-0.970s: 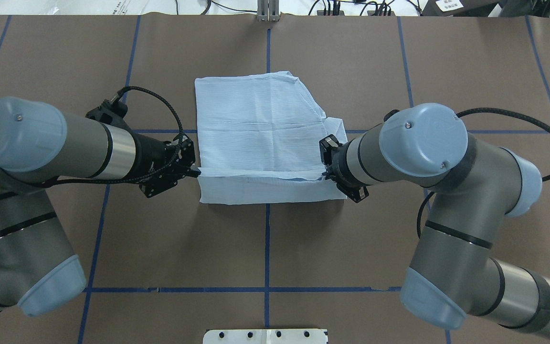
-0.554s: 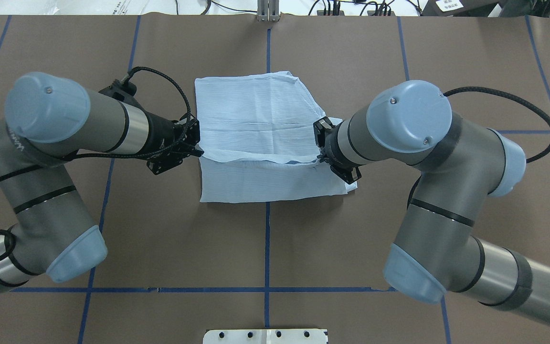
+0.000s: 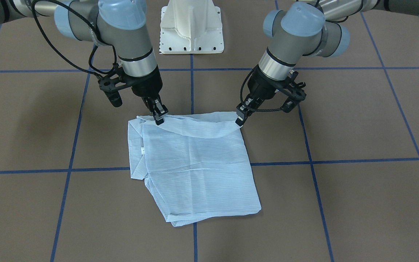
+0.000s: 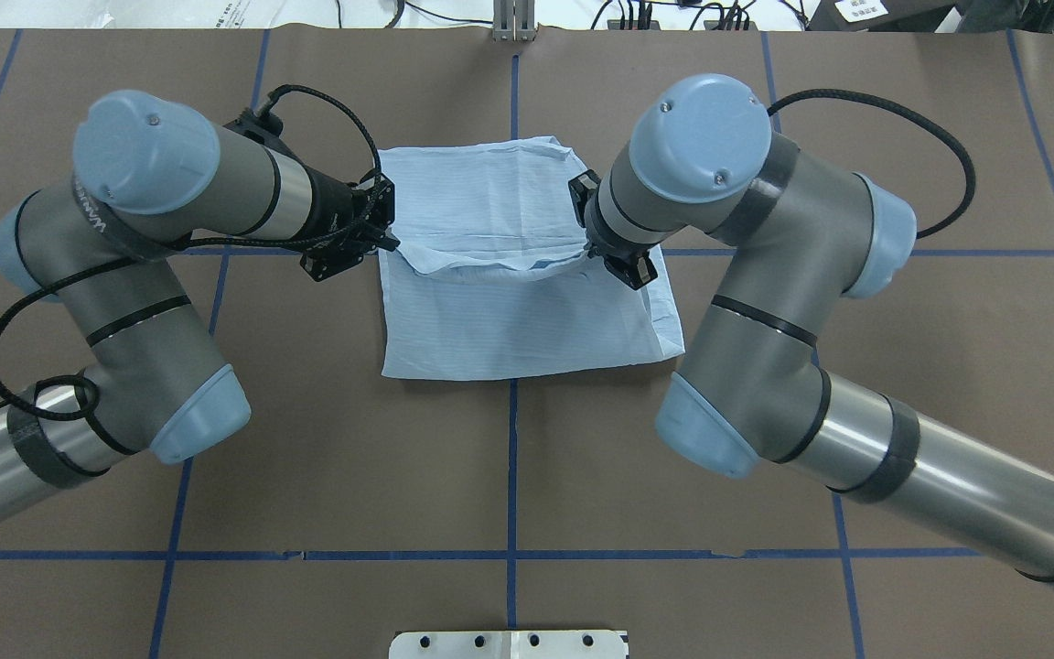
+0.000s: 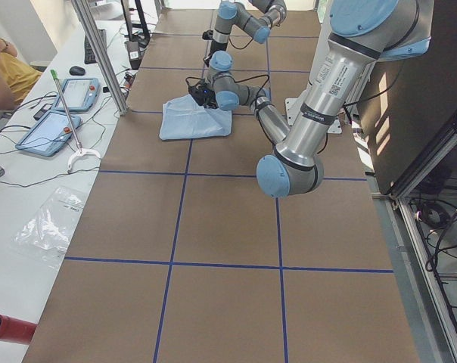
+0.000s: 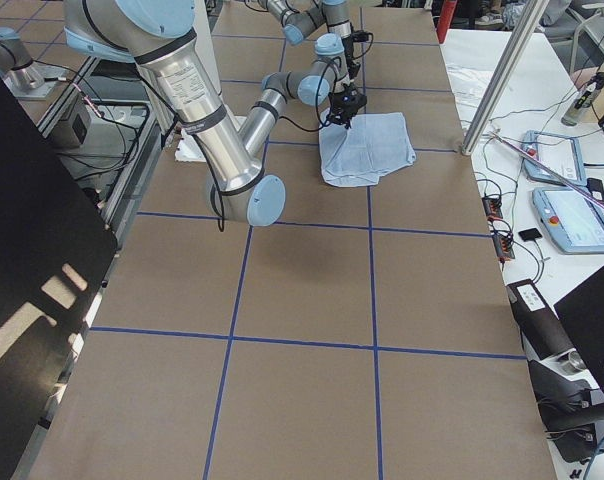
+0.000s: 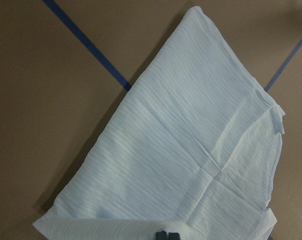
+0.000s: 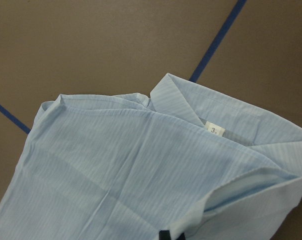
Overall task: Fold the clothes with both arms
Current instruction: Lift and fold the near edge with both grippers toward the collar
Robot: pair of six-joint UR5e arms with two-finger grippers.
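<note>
The light-blue striped shirt point(image 4: 518, 320) lies folded at the table's middle; it also shows in the front view point(image 3: 195, 163). My left gripper point(image 4: 390, 243) is shut on the shirt's left corner of the lifted hem and holds it above the fabric. My right gripper point(image 4: 593, 247) is shut on the opposite corner. In the front view the left gripper point(image 3: 239, 120) and right gripper point(image 3: 158, 117) hold the edge sagging between them. The left wrist view shows the shirt point(image 7: 191, 150) spread below. The right wrist view shows the collar with a size label point(image 8: 213, 129).
The brown table cover carries blue tape lines point(image 4: 512, 476). The white pedestal base point(image 3: 191, 29) stands at the robot's side. A side bench with tablets point(image 5: 62, 106) and a person point(image 5: 1, 68) lies beyond the far edge.
Both grippers have carried the shirt's held edge from near the robot toward the far side, over the rest of the shirt. Both arms have swung forward.
</note>
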